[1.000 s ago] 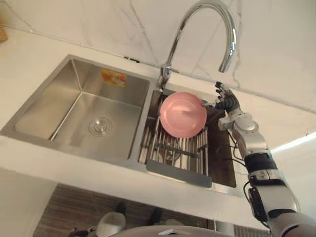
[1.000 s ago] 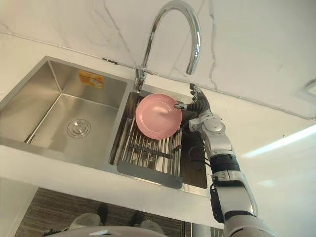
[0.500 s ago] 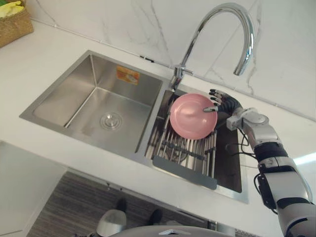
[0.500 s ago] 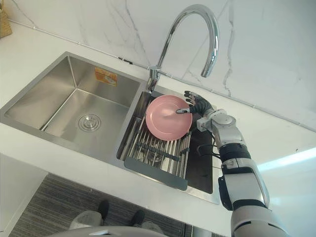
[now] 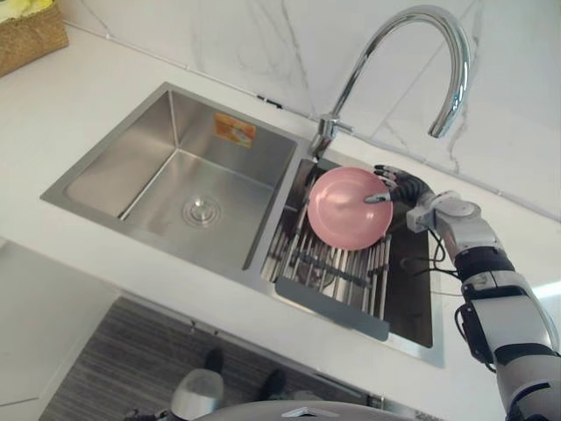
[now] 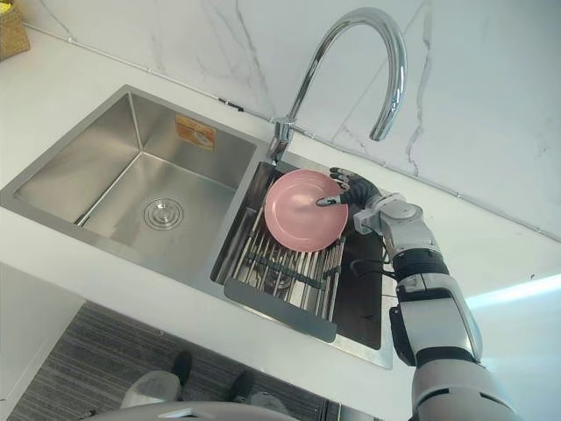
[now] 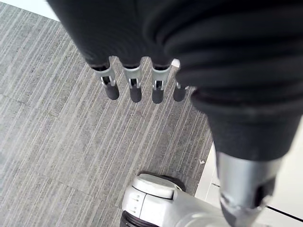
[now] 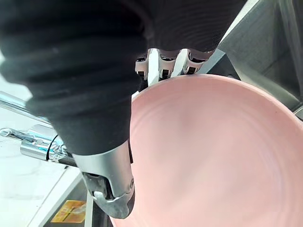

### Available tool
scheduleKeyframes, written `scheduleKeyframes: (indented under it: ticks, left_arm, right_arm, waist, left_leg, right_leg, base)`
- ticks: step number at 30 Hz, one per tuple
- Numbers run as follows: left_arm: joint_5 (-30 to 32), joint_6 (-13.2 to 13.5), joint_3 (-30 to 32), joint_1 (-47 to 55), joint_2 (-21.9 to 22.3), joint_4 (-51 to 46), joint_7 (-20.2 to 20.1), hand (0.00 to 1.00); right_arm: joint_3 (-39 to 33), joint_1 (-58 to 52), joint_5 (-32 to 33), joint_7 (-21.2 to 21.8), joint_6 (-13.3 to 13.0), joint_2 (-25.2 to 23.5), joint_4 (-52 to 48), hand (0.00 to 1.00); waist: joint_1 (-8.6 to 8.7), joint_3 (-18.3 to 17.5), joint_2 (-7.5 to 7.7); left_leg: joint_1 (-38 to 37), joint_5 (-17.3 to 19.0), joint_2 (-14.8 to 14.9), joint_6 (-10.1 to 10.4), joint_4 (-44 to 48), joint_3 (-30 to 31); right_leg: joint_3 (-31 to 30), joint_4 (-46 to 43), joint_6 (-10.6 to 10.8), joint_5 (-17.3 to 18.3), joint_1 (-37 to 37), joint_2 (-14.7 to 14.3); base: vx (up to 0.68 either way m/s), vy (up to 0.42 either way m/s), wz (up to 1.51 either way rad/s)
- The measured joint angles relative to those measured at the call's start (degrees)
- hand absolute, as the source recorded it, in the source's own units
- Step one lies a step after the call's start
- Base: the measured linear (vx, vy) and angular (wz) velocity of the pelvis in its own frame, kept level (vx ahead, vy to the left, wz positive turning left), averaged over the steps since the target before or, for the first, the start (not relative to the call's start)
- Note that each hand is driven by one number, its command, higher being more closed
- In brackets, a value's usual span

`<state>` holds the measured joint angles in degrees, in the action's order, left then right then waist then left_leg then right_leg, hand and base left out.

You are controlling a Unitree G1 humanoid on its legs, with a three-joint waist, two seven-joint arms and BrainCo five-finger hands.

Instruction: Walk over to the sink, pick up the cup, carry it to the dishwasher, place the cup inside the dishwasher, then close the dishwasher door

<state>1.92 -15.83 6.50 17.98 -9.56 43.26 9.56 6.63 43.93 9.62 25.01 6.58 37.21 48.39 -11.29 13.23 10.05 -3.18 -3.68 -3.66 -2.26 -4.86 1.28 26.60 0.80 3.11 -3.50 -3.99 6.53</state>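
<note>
I see no cup; a pink plate (image 5: 349,209) stands tilted over the dish rack (image 5: 337,263) in the right basin of the sink (image 5: 131,145). My right hand (image 5: 405,189) is open at the plate's right rim. In the right wrist view its thumb (image 8: 113,189) lies on the plate's face (image 8: 213,156) and its fingers (image 8: 163,64) curl behind the rim. I cannot tell whether the plate still rests on the rack. My left hand (image 7: 132,85) hangs over the grey striped floor, fingers straight and holding nothing.
A tall curved faucet (image 5: 438,35) arches over the plate and the hand. The left basin (image 5: 202,210) holds just its drain. A dark grey tray (image 5: 337,307) lines the rack's front edge. A woven basket (image 5: 31,31) sits on the white counter at far left.
The camera has moved, so the whole scene sits further right. The right hand stays at the plate's rim, with its thumb now further over the plate's face.
</note>
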Motion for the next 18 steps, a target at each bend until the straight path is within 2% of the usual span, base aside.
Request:
scheduleKeyframes:
  ticks: [5, 7, 11, 18]
  left_arm:
    - [0.86, 0.12, -0.57, 0.00, -0.49, -0.62, 0.04, 0.00]
    - [4.88, 1.28, -1.42, 0.19, -0.83, -2.31, 0.04, 0.00]
    - [7.35, 1.25, -3.67, 0.20, -1.74, -4.63, -0.08, 0.00]
    - [7.66, 0.96, -5.01, 0.21, -2.95, -5.04, -0.03, 0.00]
  right_arm:
    - [0.02, 1.47, 0.03, 0.08, 1.18, 0.16, 0.58, 0.00]
    - [0.02, 1.49, 0.11, 0.84, 1.52, 0.90, 0.59, 0.00]
    - [-0.06, 2.46, 0.75, 4.14, 2.53, 1.79, 2.03, 0.00]
    - [-0.04, 2.51, 1.61, 6.14, 1.06, 2.40, 2.11, 0.00]
  waist:
    - [-0.21, 0.76, 0.12]
    - [-0.56, 1.29, 0.10]
    - [-0.69, 1.29, 0.10]
    - [-1.03, 2.17, 0.52]
  left_leg:
    - [0.00, 0.01, 0.00, 0.02, -0.01, -0.26]
    - [0.10, 0.01, 0.00, 0.02, 0.00, -0.27]
    - [0.07, 0.08, -0.01, 0.12, 0.00, -0.38]
    - [-0.01, 0.22, 0.17, 0.32, 0.00, -0.55]
  right_leg:
    - [-0.24, 0.03, -0.01, 0.03, 0.06, 0.01]
    - [-0.24, 0.08, 0.00, 0.00, 0.11, 0.01]
    - [-0.35, 0.12, 0.03, -0.01, 0.11, 0.00]
    - [-0.52, 0.08, 0.01, 0.00, 0.13, -0.18]
  base:
    - [0.00, 0.002, -0.01]
    - [0.00, 0.000, 0.00]
    - [0.00, 0.000, 0.00]
    - [0.00, 0.000, 0.00]
